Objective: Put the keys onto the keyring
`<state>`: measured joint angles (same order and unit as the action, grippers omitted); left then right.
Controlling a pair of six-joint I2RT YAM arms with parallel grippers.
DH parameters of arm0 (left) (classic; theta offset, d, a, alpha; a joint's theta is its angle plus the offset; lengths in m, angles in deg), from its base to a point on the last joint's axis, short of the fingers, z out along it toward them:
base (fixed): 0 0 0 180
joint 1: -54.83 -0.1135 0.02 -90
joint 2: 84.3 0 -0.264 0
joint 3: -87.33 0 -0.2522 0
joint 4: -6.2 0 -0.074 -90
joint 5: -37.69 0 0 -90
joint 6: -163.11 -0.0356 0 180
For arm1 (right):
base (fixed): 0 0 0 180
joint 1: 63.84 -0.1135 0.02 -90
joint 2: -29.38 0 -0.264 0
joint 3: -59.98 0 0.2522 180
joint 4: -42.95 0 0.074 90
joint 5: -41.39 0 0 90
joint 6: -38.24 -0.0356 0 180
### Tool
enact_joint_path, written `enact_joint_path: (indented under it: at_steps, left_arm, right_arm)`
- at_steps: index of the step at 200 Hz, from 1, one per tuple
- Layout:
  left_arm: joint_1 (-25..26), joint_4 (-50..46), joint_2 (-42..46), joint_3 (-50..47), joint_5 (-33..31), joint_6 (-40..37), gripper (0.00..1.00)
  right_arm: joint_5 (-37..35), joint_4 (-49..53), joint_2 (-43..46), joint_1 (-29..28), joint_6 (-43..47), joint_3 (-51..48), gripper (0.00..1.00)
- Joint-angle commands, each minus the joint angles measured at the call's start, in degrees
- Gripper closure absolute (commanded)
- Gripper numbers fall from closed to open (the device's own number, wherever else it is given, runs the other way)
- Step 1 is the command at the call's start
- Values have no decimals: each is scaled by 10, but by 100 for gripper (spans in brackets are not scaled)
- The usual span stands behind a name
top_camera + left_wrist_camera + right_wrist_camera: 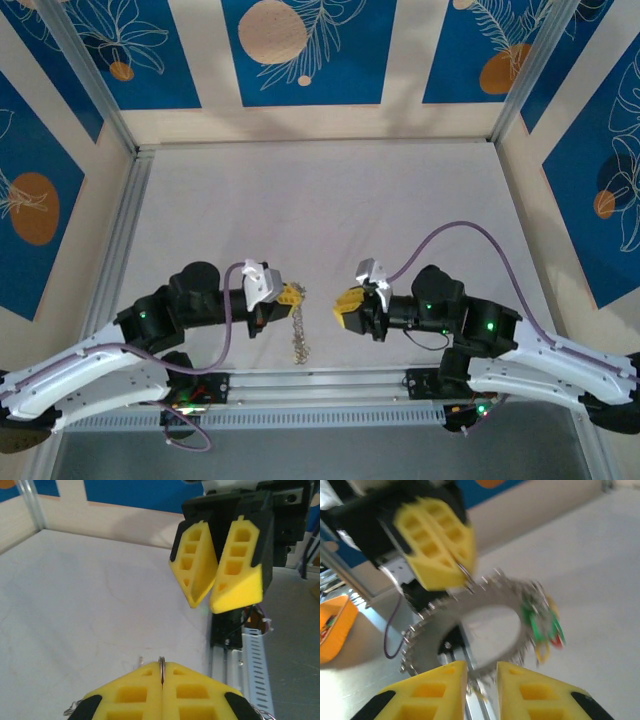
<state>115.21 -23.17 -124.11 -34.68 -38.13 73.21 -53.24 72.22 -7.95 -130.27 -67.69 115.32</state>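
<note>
Left pincer: the left gripper [297, 292] is clenched. From its own wrist camera I see its two yellow fingers [132, 695] pressed flat together, with a thin edge of metal ring standing up out of the seam between them.
What it grasps: the keyring [300, 338], pinched at its upper rim.
Keyring position: it hangs down from the left fingers, free in the air over the near part of the white table [400, 200], just above the metal rail [330, 385] at the front edge. It is between the two arms, closer to the left one.
Keyring look: a flat grey ring with a wide round hole and many small teeth around the rim; the picture from the right wrist is blurred, so I cannot make out the details.
Keys: some keys [540, 625] with green, red and yellow heads sit in a bunch on one side of the ring. How many, I cannot tell.
Right pincer: the right gripper [206, 604] is released. Its fingers stand a little apart, with a narrow gap and nothing in it.
Right pincer position: it faces the left one, tips pointing at the ring, near it but apart from it.
</note>
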Motion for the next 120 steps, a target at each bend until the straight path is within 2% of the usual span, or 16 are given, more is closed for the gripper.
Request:
enact_joint_path:
  at_steps: [1,30,71,120]
  left_arm:
    - [-4,55,-2,28,59,21,100]
    - [-5,78,0,28,98,24,100]
    - [-4,101,-6,28,135,24,100]
    - [-5,128,-15,26,144,32,100]
  right_arm:
    - [28,-86,-41,-6,63,13,77]
    - [84,-153,-66,6,53,14,76]
    - [103,-170,-41,17,44,-3,75]
    - [130,-185,-35,19,39,-19,76]
